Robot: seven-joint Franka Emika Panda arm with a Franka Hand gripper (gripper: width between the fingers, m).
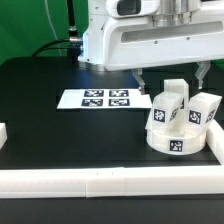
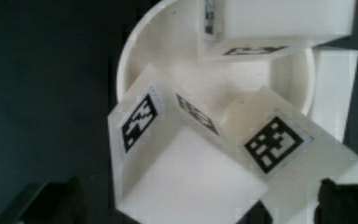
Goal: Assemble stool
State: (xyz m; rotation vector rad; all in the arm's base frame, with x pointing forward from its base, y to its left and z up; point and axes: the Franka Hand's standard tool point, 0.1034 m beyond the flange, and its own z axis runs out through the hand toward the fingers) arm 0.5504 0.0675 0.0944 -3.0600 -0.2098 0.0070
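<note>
- The stool seat [image 1: 178, 139], a thick round white disc with square tags on its rim, lies flat on the black tabletop [image 1: 60, 125], close to the white border rail [image 1: 120, 180] along the near edge and toward the exterior view's right corner.
- Three blocky white legs [image 1: 168, 112] stand on top of the seat, close together and each tagged; whether they are seated fully in their sockets I cannot tell.
- The gripper [image 1: 170, 78] hangs just above the legs, its dark fingers apart and clasping nothing. In the wrist view a leg [image 2: 202, 160] fills the space between the dark fingertips [image 2: 55, 200], which sit either side of it without visibly touching.
- Judged from its look, the plastic is rigid, light and smooth, so it should not deform, but it may slip or twist under a shallow pinch.
- The best hold on a leg looks to be across two flat opposing faces, squarely, well below its top; the seat is too wide for the fingers except at its rim.
- The marker board [image 1: 97, 99] lies well apart, nearer the tabletop's middle.
</note>
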